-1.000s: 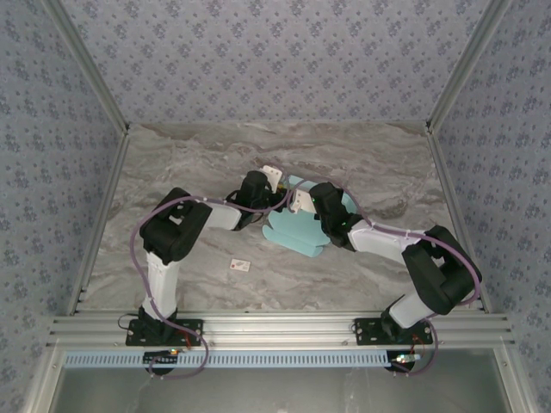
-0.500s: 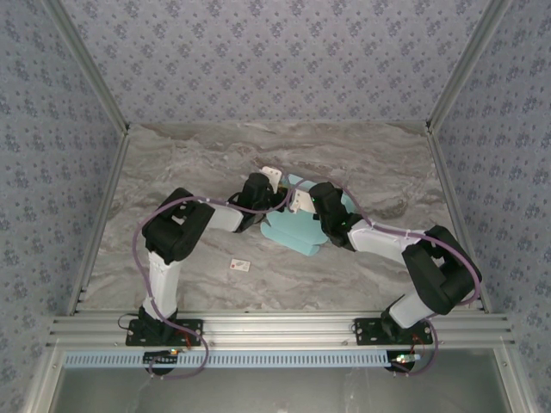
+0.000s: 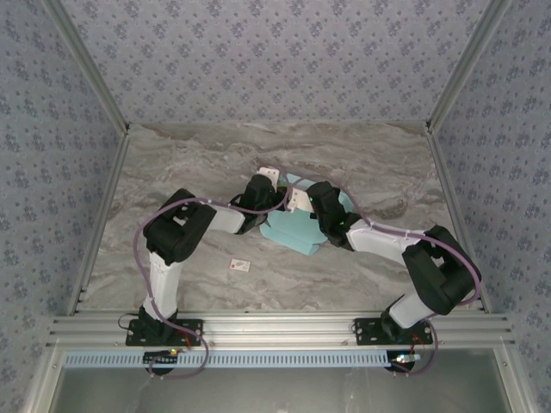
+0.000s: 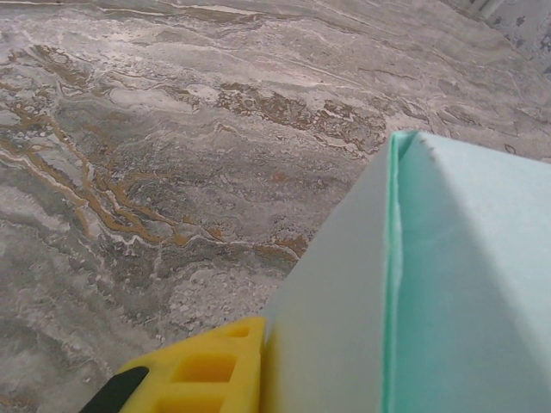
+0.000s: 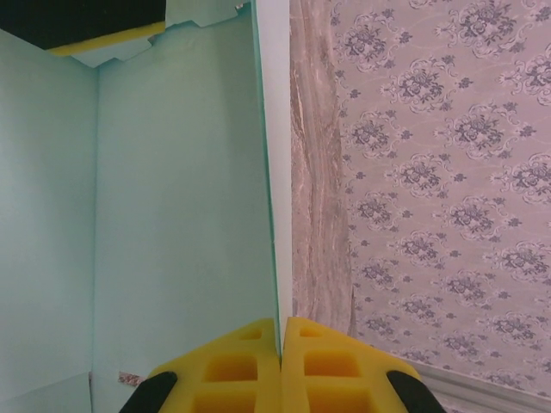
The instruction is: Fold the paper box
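One paper box (image 3: pixel 293 231), left tool (image 3: pixel 280 191), right tool (image 5: pixel 281 340), one white tag (image 3: pixel 241 266)

The tabletop (image 3: pixel 172 163) is a grey and beige marbled slab with brownish veins, closed in by patterned walls (image 3: pixel 275 60) at the back and both sides and by a metal rail (image 3: pixel 275 327) along its near edge. Around its middle the mint paper box (image 3: pixel 291 231) rests on the surface. Nearer the front and to the left, a tiny white tag (image 3: pixel 240 266) lies flat, apart from the card
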Tool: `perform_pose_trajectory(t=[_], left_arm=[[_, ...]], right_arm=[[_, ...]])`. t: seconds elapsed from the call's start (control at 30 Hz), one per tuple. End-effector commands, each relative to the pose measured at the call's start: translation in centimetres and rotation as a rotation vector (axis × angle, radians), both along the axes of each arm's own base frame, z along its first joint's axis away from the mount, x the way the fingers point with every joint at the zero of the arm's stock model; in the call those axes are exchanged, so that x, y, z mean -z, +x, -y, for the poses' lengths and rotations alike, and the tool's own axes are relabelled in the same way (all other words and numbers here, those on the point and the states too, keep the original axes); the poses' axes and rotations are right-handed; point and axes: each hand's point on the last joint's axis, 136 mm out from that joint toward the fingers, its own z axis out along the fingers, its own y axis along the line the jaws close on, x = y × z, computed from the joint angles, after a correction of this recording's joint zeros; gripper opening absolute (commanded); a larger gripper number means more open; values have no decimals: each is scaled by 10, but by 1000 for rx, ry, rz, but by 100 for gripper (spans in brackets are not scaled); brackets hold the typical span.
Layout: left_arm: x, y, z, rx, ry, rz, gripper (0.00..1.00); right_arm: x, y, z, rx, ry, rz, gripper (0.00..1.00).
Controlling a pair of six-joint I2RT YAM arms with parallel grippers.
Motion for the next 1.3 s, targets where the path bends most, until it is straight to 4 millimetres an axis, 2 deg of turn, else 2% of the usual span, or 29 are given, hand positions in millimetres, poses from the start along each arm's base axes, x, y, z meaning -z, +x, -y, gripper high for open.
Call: perform_pose_trajectory(t=[0.0, 0.37, 0.5, 0.8, 0.9, 1.03, 1.27], left_arm=[[9, 32, -54, -287, 23, -55, 14], [-2, 40, -66, -388, 1, -78, 11], [1, 46, -75, -431, -32, -117, 9], [8, 48, -87, -476, 45, -127, 8], [-1, 48, -78, -411, 17, -79, 11], [-17, 44, -58, -268, -8, -18, 21], [-28, 29, -46, -97, -38, 34, 35]], right_arm=[[7, -7, -1, 3, 6, -42, 0], [16, -10, -2, 8, 1, -62, 0], [18, -11, -4, 7, 6, -68, 0], [21, -14, -9, 0, 8, -74, 0], [21, -13, -7, 3, 7, -76, 0], [20, -11, -5, 14, 7, -73, 0], [18, -9, -2, 26, 7, -69, 0]])
